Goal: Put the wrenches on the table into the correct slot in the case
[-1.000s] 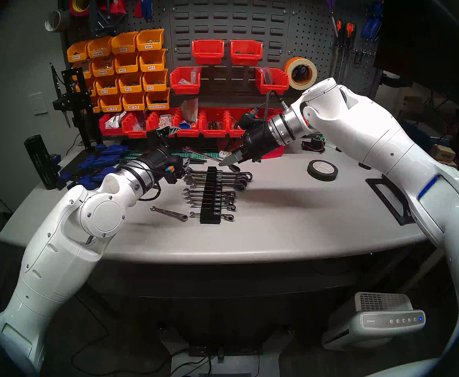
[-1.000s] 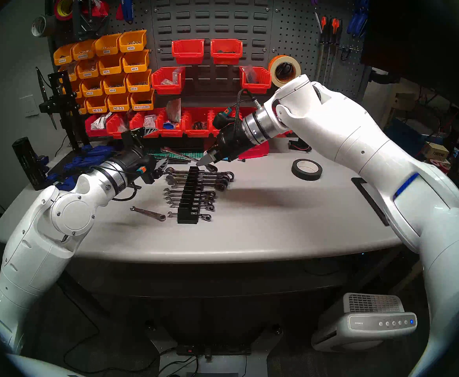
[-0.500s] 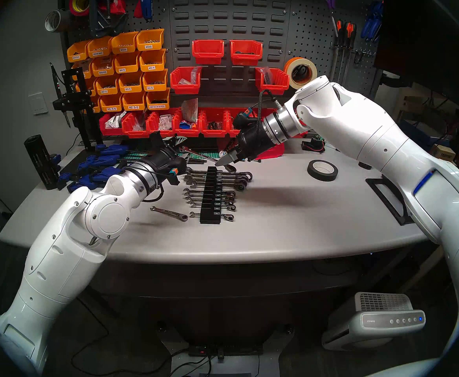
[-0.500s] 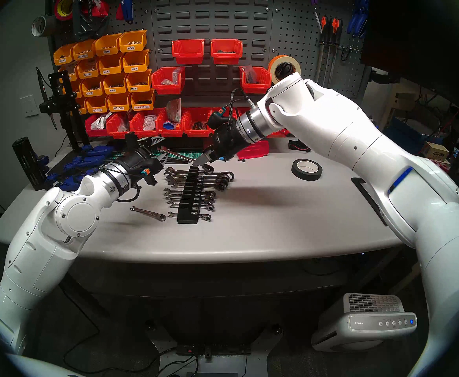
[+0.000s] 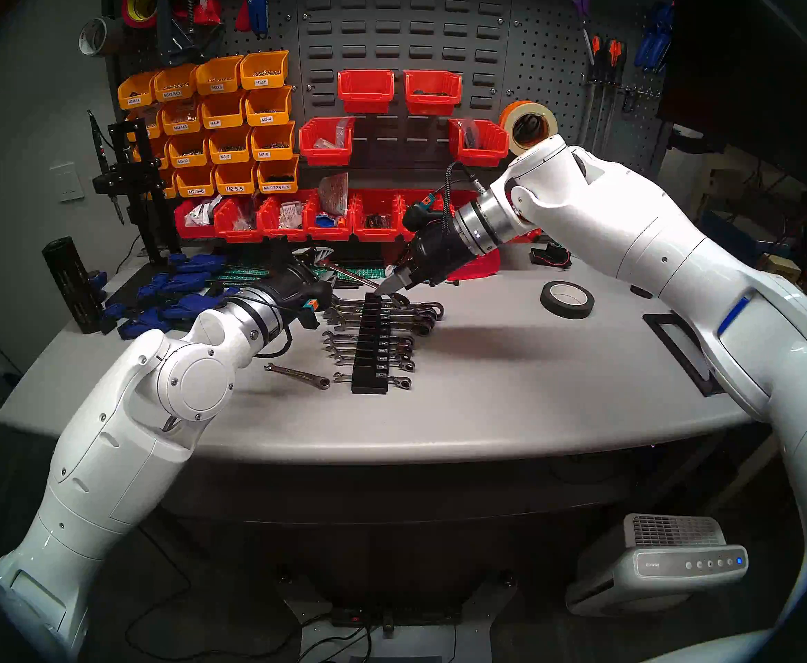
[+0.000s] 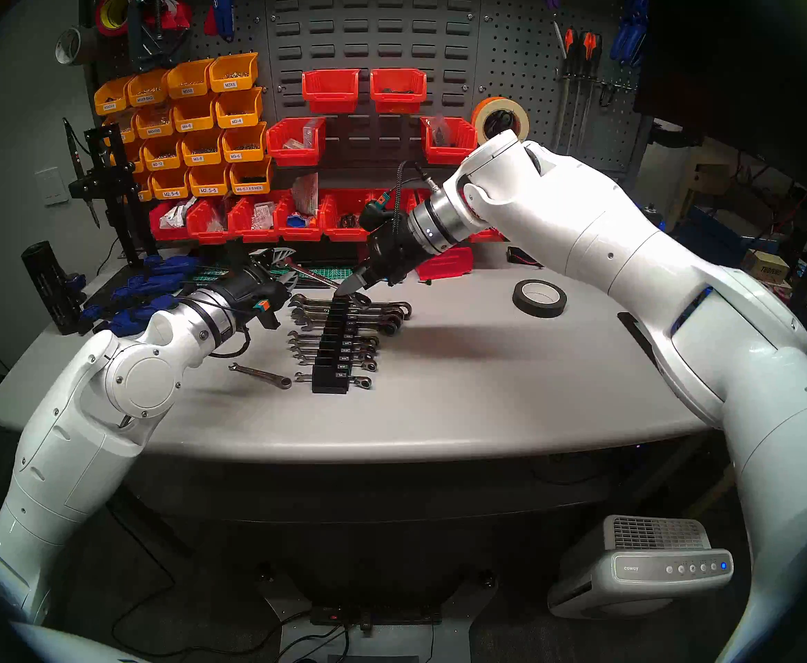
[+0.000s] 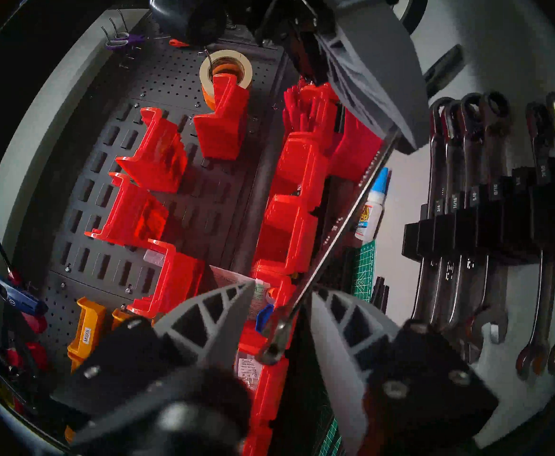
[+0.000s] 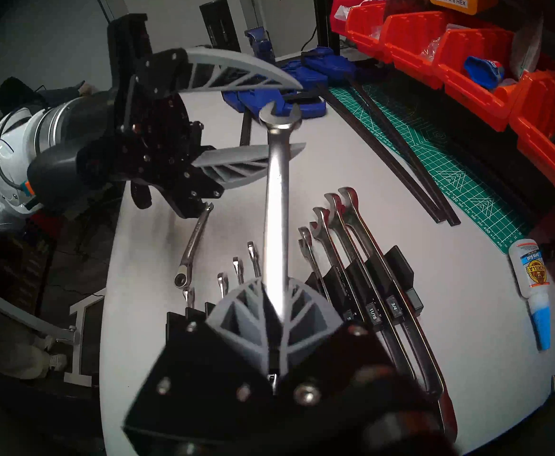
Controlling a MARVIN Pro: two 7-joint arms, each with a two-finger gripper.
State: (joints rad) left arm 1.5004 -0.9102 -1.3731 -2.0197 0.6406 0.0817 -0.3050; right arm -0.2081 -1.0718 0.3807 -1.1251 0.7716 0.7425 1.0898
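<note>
My right gripper is shut on the ring end of the long wrench and holds it tilted above the far end of the black case. The wrench's shaft points left toward my left gripper. My left gripper is open, with the wrench's open jaw end between its fingers, not gripped. The short wrench lies flat on the grey table, just left of the case's near end. The case holds several other wrenches.
A black tape roll lies right of the case. A super glue bottle, a green cutting mat and red bins sit behind it. Blue clamps lie far left. A black frame lies at the right.
My right gripper has carried the long wrench a little left and down toward the case's far end. My left arm has barely moved, and its open fingers now flank the wrench's jaw end.
</note>
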